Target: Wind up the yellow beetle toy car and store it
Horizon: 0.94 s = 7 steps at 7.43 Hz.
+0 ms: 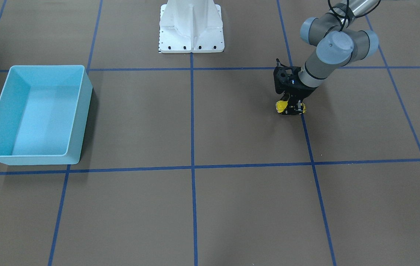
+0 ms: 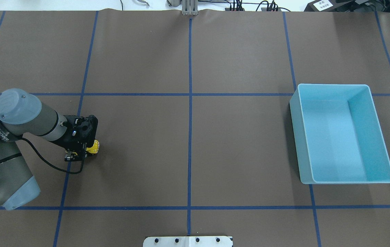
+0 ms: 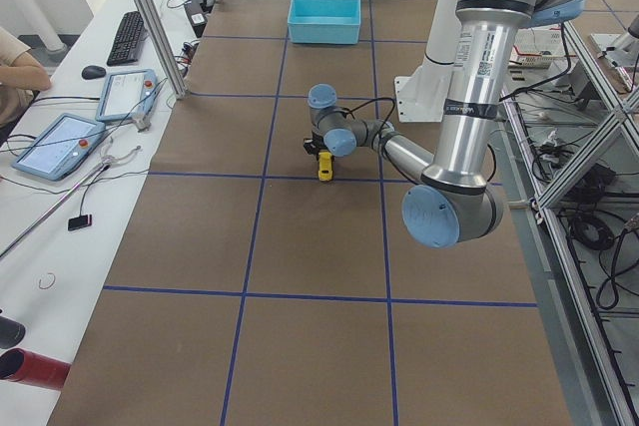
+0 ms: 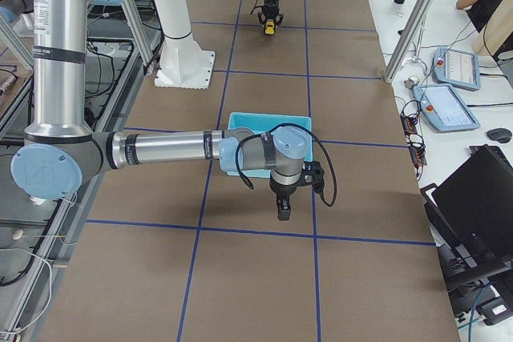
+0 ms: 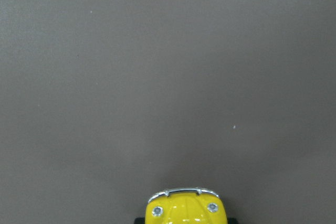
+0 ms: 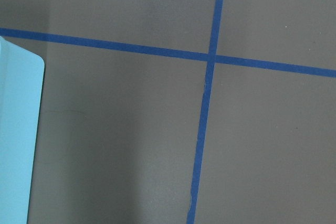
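Note:
The yellow beetle toy car (image 1: 280,106) sits on the brown table on the robot's left side, also in the overhead view (image 2: 94,146) and both side views (image 3: 324,165) (image 4: 271,28). My left gripper (image 1: 292,108) reaches down over it, fingers closed across its middle, yellow showing on either side. The left wrist view shows only the car's nose (image 5: 184,209) with its silvery bumper at the bottom edge. My right gripper (image 4: 282,209) hangs well above the table just beyond the light blue bin (image 4: 292,122). It shows only in the exterior right view, so I cannot tell its state.
The light blue bin (image 2: 332,85) (image 1: 80,122) stands with nothing in it on the robot's right side, far from the car; its corner shows in the right wrist view (image 6: 16,129). Blue tape lines cross the table. The white robot base (image 1: 191,33) is at the table's near middle.

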Tool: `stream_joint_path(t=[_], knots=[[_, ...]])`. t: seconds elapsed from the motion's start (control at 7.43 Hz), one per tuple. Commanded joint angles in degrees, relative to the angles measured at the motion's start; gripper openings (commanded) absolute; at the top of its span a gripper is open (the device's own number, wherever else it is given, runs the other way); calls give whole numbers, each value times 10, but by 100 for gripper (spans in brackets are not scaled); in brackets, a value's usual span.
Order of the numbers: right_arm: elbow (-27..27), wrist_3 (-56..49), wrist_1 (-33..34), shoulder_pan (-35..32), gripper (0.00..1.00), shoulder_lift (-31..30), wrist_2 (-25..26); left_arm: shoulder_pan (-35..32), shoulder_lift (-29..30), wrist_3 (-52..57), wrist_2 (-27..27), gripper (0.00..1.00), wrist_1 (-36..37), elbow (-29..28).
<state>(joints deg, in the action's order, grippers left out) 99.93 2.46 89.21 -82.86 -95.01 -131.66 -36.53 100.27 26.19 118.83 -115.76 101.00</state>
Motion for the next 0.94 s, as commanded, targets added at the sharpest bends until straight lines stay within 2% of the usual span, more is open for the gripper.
stream_joint_path(t=[0.0, 0.4, 0.81], knots=[[0, 0, 0, 2, 100, 0, 0, 1, -7, 0, 0, 35, -6, 2], [0, 0, 1, 3, 100, 0, 0, 0, 14, -6, -3, 35, 22, 12], [0, 0, 0, 5, 100, 0, 0, 4, 40, -1, -6, 35, 31, -5]])
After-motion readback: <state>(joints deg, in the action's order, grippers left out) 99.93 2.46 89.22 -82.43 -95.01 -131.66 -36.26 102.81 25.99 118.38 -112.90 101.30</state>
